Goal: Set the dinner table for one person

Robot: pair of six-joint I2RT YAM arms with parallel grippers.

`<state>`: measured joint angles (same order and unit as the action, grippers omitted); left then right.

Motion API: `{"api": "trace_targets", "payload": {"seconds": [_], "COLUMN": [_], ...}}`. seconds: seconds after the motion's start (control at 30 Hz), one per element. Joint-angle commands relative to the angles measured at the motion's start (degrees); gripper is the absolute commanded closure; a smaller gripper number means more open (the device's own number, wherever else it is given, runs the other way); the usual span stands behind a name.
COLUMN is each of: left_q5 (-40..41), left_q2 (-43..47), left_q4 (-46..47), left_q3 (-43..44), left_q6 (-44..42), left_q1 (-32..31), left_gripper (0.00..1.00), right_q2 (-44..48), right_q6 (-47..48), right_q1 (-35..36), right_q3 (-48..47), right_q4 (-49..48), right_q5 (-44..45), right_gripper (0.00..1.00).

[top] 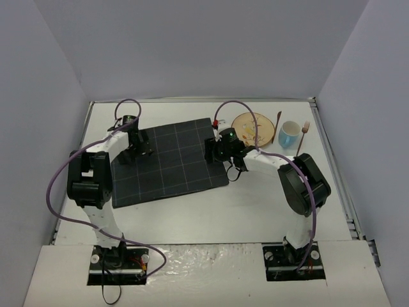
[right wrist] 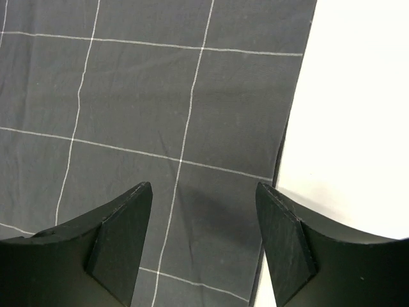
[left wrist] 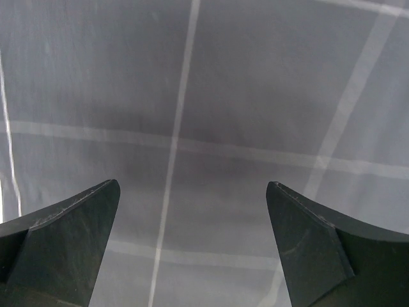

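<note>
White dinner table point(top: 255, 211) is carrying everything, w/ both arm bases sitting at its near edge. Mid-table, a dark grid-lined placemat point(top: 169, 163) is lying flat, a bit skewed. L gripper point(left wrist: 192, 192) is hovering over the mat's left part, fingers spread wide, nothing btwn them. R gripper point(right wrist: 203, 188) is hanging over the mat's right edge, fingers apart, empty too. At the far right, a plate point(top: 250, 128), thin copper utensil point(top: 277, 126), blue mug point(top: 289, 134) & fork point(top: 302, 137) are sitting in a row, off the mat.
</note>
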<state>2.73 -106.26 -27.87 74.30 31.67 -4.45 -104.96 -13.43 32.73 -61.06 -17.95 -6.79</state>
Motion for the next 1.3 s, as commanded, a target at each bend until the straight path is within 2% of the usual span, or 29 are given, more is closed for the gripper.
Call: {"api": "trace_targets", "payload": {"seconds": [0.0, 0.3, 0.53, 0.83, 1.27], "left_q5": [-0.51, -0.63, -0.81, -0.84, -1.88], "left_q2": [-3.78, -18.64, -28.35, -33.68, -36.11], "left_q4": [2.93, -4.92, -9.60, -13.05, -12.13], "left_q3": [6.29, 22.65, 34.96, 45.83, 50.64], "left_q6": [-3.10, -9.22, -9.55, -10.12, -13.01], "left_q1": [1.81, 6.06, 9.41, 13.18, 14.91], "left_gripper": [0.03, 0.03, 0.03, 0.03, 0.03], "right_q2": [5.20, 13.50, 16.58, 16.34, 14.98], "right_q6": [0.64, 1.91, 2.91, 3.51, 3.56], "right_q1": [0.49, 0.06, -1.19, -1.81, -2.07], "right_q3": [-0.71, 2.93, 3.78, 3.46, 2.25], "right_q4": [-0.77, 1.68, 3.08, 3.91, 3.89], "right_q5": [2.26, 4.83, 5.55, 5.84, 5.10], "right_gripper": [0.37, 0.36, 0.33, 0.31, 0.32]}}
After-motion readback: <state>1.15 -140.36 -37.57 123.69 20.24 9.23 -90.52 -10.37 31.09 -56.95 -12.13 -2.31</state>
